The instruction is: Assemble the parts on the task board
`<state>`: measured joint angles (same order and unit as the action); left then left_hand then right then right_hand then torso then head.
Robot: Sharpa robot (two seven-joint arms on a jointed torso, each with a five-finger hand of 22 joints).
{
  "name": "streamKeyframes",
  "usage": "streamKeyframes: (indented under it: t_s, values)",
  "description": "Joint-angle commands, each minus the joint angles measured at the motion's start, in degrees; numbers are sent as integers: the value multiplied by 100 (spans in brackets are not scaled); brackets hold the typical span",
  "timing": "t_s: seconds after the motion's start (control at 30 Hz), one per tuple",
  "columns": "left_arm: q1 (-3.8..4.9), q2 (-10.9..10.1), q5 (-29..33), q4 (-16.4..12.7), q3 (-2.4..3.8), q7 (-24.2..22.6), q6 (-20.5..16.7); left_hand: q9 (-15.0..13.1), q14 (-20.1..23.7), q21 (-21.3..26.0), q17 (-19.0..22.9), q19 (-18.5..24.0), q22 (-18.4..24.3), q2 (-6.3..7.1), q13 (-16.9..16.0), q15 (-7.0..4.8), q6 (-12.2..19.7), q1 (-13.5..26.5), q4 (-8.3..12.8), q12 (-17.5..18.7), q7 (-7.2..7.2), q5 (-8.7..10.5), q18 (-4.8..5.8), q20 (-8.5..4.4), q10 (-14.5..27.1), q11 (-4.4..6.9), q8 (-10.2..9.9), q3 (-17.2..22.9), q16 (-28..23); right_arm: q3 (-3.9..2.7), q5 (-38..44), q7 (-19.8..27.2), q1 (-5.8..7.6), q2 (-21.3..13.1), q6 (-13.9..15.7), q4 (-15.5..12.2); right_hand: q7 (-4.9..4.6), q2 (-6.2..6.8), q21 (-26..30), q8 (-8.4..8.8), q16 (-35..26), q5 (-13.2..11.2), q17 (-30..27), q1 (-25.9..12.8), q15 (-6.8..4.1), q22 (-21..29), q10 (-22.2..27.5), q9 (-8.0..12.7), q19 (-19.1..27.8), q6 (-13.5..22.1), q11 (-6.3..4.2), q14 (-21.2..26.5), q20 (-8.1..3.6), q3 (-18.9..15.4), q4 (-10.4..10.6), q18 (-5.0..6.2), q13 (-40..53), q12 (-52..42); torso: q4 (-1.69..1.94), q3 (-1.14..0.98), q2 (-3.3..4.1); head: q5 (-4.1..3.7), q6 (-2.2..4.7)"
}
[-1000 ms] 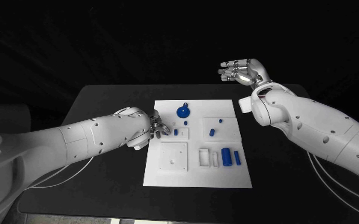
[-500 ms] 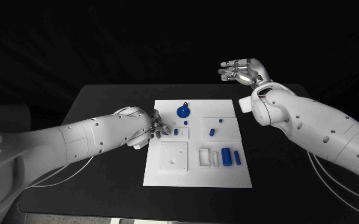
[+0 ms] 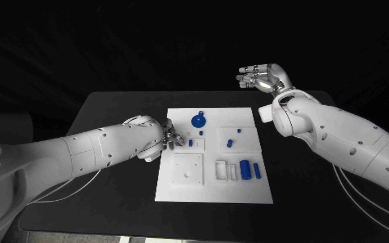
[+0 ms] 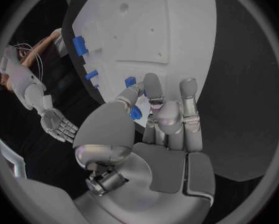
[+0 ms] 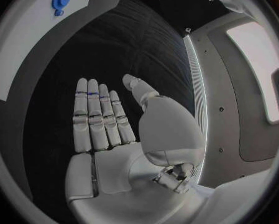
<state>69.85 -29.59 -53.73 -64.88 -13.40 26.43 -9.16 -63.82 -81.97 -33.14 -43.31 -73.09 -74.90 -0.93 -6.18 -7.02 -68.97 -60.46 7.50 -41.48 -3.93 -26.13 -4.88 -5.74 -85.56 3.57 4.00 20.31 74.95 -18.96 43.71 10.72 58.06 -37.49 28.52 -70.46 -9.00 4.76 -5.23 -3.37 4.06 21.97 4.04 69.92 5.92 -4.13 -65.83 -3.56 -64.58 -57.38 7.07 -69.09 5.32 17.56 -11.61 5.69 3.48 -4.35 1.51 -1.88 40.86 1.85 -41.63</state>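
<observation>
Using the board (image 3: pixel 212 192) as the reference: nearest the robot on it there's a flat white square block (image 3: pixel 187 169), and just beside that a couple of blue cylinders (image 3: pixel 245 170) lying on their sides next to a white holder. A bit further in, the left hand (image 3: pixel 166 138) sits at the board's left edge, fingers curled close together and pinching a small blue part (image 4: pixel 135 113) between thumb and fingertips; another little blue peg (image 3: pixel 190 142) stands just beside that hand. Further up the board is a round blue disc (image 3: pixel 198 121). Past the board's far right corner, well off it, the right hand (image 3: pixel 263 77) hangs in the air with fingers close together, holding nothing.
</observation>
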Motion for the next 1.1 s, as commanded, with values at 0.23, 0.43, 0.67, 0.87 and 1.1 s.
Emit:
streamKeyframes:
  t_s: [0.23, 0.43, 0.67, 0.87, 1.1]
  values:
    - [-65, 20, 136, -21, -35, 91, 131, -13, -20, -18, -35, -1, -109, -111, -19, -24, -686, -10, 241, -19, 639, -80, -11, 29, -129, 151, 14, 257, 26, -1, 11, 45, -15, 5, -86, -1, 0, 11, 38, -14, -16, 33, -9, -48, 10, 5, 23, 4, 9, 5, -12, 38, 10, 33, 10, 27, -8, 19, 2, -3, -1, 3, -8]
    - [-65, 14, 145, -24, -35, 99, 153, -23, -18, -26, -37, 2, -108, -117, -26, -22, -687, 10, 276, -20, 639, -99, -20, 34, -129, 151, 11, 277, 26, -1, 11, 46, -25, 6, -90, 6, 0, 11, 38, -14, -16, 33, -9, -48, 10, 5, 23, 4, 9, 5, -12, 38, 10, 33, 10, 27, -8, 19, 2, -2, -1, 3, -18]
    - [-65, 5, 140, -33, -35, 112, 218, -23, -18, -26, -37, 2, -108, -117, -26, -22, -687, 10, 276, -20, 639, -99, -20, 34, -129, 151, 11, 277, 26, -1, 11, 48, -29, 4, -91, 5, 0, 7, 39, -15, -16, 37, -9, -55, 12, 5, 28, 3, 12, 2, -10, 43, 12, 38, 1, 27, -8, 20, 1, -3, -4, 4, -28]
    - [-65, -2, 127, -65, -35, 115, 251, -18, -20, -32, -46, 8, -108, -120, -35, -19, -688, 13, 305, -19, 638, -98, -26, 41, -129, 151, 8, 284, 29, -1, 11, 48, -31, 2, -92, 5, 0, 7, 39, -15, -16, 37, -9, -55, 12, 5, 28, 3, 12, 2, -10, 43, 12, 38, 1, 27, -8, 20, 1, -2, -1, 7, -27]
    - [-65, -8, 64, -102, -35, 114, 284, -12, -17, -34, -40, 11, -108, -119, -37, -18, -688, 9, 314, -17, 637, -95, -27, 43, -129, 151, 6, 283, 26, -1, 11, 49, -34, 0, -93, 5, 0, 7, 39, -15, -16, 37, -9, -55, 12, 5, 28, 3, 12, 2, -10, 43, 12, 38, 1, 27, -8, 20, 0, -3, -1, 4, -35]
